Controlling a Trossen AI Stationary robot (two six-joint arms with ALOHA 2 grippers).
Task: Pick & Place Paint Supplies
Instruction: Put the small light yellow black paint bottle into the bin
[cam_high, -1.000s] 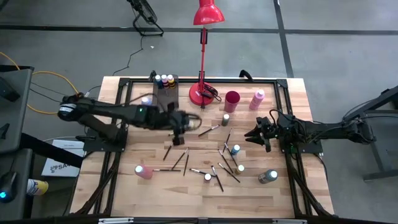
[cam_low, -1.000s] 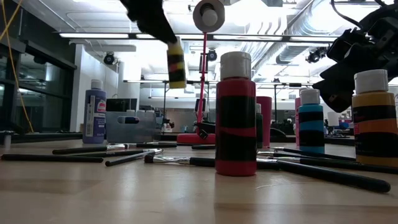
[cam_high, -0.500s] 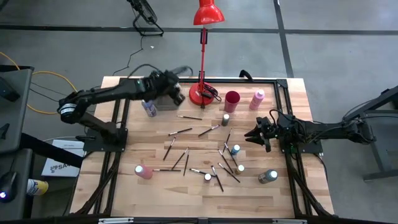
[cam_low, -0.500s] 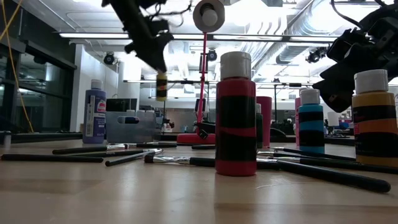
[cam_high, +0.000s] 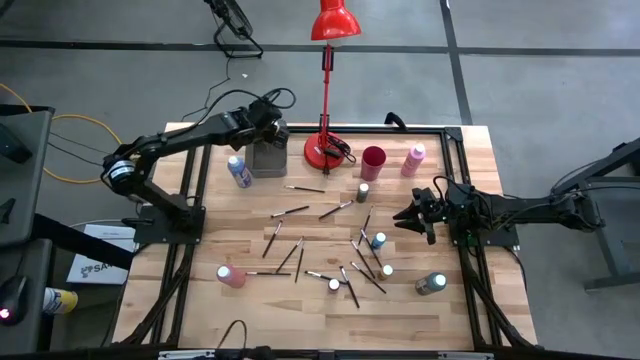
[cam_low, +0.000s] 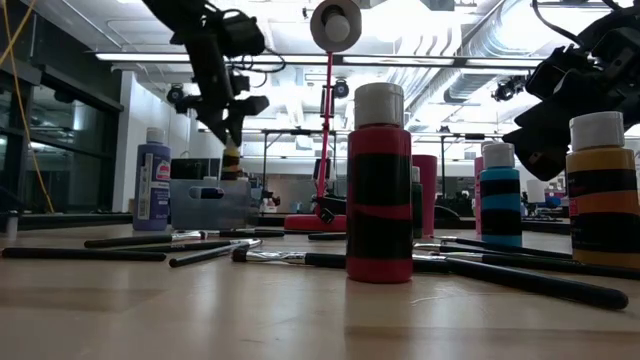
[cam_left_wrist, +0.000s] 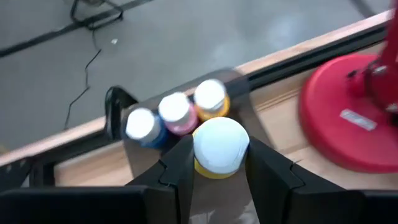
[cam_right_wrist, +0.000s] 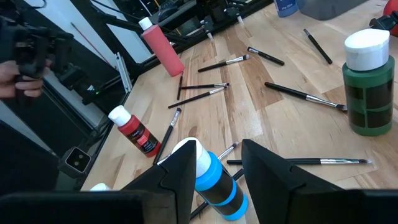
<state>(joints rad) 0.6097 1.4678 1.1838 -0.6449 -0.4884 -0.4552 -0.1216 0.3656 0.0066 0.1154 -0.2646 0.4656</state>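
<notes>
My left gripper (cam_high: 268, 128) is over the translucent grey bin (cam_high: 268, 157) at the table's far left, shut on a yellow, white-capped paint bottle (cam_low: 231, 160). In the left wrist view the bin (cam_left_wrist: 134, 165) holds three bottles, blue, pink and yellow (cam_left_wrist: 176, 112), standing upright. My right gripper (cam_high: 414, 216) hangs open above the table's right side. In its wrist view the fingers stand on either side of a blue bottle (cam_right_wrist: 214, 180) below them, without touching it. Several dark-handled brushes (cam_high: 300, 210) and bottles lie and stand across the table's middle. My left gripper pinches the yellow bottle at its upper end, by the white cap (cam_left_wrist: 221, 142), between the two fingers. The fingers (cam_low: 232, 108) come from above, pointing down. The bottle hangs upright below them, lifted clear, its bottom just above the bin's rim (cam_low: 205, 183).
A red lamp's base (cam_high: 325, 151) stands right of the bin, then a dark red cup (cam_high: 373, 161) and a pink bottle (cam_high: 413, 158). A blue bottle (cam_high: 238, 171) stands left of the bin. A pink bottle (cam_high: 231, 276) stands near the left front.
My left gripper has carried the yellow bottle from above the table's middle toward the far edge, over the grey bin, and come down toward it. The bottle has stayed upright in the hold. The right arm has kept still.
</notes>
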